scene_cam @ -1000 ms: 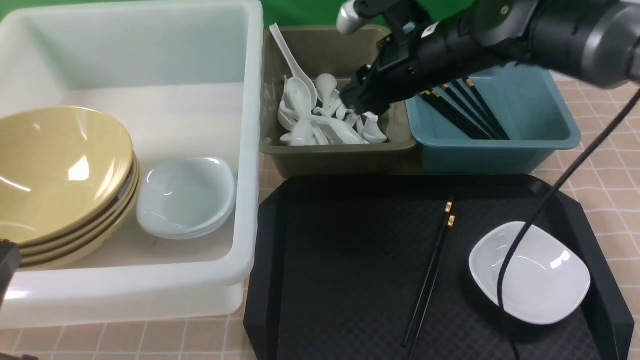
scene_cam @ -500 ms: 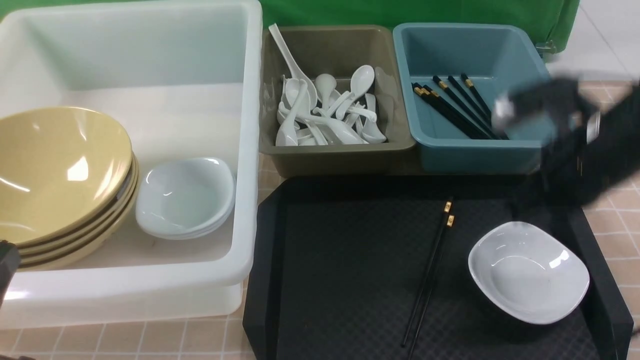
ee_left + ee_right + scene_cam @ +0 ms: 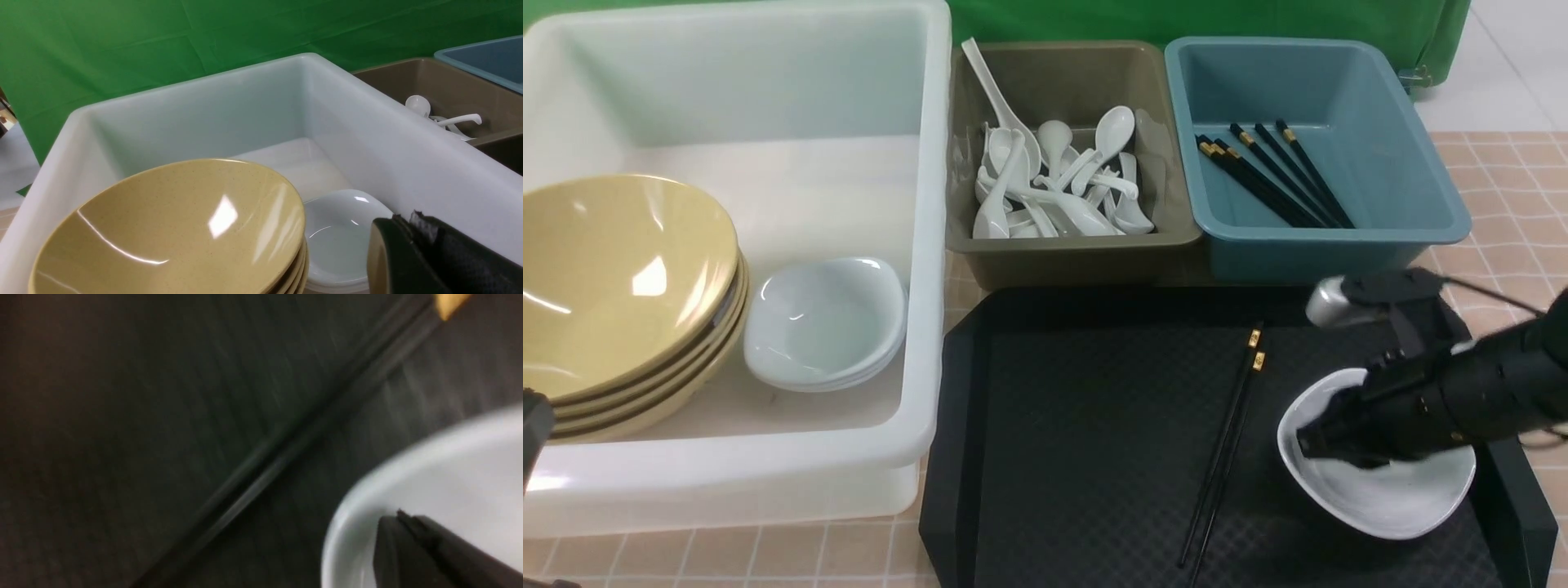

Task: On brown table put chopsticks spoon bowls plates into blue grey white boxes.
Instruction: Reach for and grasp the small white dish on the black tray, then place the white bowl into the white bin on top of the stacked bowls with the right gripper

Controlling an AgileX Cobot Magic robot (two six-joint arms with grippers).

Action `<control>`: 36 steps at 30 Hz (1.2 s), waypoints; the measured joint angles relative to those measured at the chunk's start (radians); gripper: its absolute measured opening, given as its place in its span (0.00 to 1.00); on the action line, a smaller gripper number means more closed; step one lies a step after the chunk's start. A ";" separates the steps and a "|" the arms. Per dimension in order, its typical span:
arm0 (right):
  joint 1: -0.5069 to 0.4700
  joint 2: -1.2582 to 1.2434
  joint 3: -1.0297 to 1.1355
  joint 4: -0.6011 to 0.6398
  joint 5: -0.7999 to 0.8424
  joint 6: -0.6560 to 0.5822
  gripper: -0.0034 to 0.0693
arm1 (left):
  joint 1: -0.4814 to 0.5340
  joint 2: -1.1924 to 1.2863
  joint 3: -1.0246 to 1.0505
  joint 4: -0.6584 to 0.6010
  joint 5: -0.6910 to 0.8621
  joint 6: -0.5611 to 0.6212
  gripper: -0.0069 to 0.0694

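A white plate (image 3: 1388,498) and a pair of black chopsticks (image 3: 1225,449) lie on the black tray (image 3: 1078,457). My right gripper (image 3: 1308,445) is shut with nothing between its jaws, its tip low inside the plate (image 3: 449,465) near the rim on the chopsticks' (image 3: 286,445) side. The white box (image 3: 931,245) holds stacked tan bowls (image 3: 613,269) and stacked plates (image 3: 825,322). White spoons (image 3: 1054,196) fill the grey box (image 3: 1078,253), and chopsticks (image 3: 1274,175) lie in the blue box (image 3: 1307,253). My left gripper (image 3: 404,218) is shut and empty, beside the white box's near corner.
The tray sits on the brown table (image 3: 1519,188) just in front of the grey and blue boxes, and its raised rim runs close to the plate on the right. A green cloth hangs behind the boxes. The right arm's cable trails off to the right.
My right arm swung from over the grey box of spoons to the right and down onto the tray's plate, shutting on the way. The plate has slid slightly left.
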 joint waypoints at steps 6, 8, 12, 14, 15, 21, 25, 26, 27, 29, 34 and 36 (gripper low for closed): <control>-0.068 0.000 -0.139 -0.167 0.099 0.021 0.34 | 0.000 0.000 0.000 0.001 0.000 0.000 0.09; -0.086 0.000 -0.158 -0.207 0.108 0.049 0.41 | 0.000 0.000 0.000 0.001 0.000 0.000 0.09; -0.120 0.009 -0.175 -0.351 0.104 0.120 0.65 | 0.000 0.000 0.000 0.001 0.000 0.000 0.09; -0.124 0.025 -0.175 -0.382 0.102 0.122 0.72 | 0.000 0.000 0.000 0.001 0.000 0.000 0.09; -0.126 0.042 -0.175 -0.394 0.099 0.124 0.75 | 0.000 0.000 0.000 0.001 0.000 0.000 0.09; -0.126 0.163 -0.175 -0.414 0.099 0.129 0.77 | 0.000 0.000 0.000 0.001 -0.001 0.000 0.09; -0.126 0.166 -0.182 -0.414 0.122 0.133 0.66 | 0.000 0.000 0.000 0.001 -0.002 0.000 0.09; -0.127 0.166 -0.182 -0.414 0.131 0.134 0.62 | 0.000 0.000 0.000 0.001 -0.002 0.000 0.09; -0.127 0.166 -0.182 -0.414 0.133 0.136 0.61 | 0.000 0.000 0.000 0.001 -0.002 0.000 0.09; -0.127 0.158 -0.189 -0.416 0.175 0.136 0.44 | 0.000 0.000 0.000 0.001 -0.002 0.000 0.09; -0.127 0.094 -0.252 -0.397 0.320 0.147 0.19 | 0.000 0.000 0.000 0.001 -0.002 0.000 0.09; -0.126 0.053 -0.280 -0.407 0.357 0.157 0.15 | 0.000 0.000 0.000 0.001 -0.002 0.000 0.09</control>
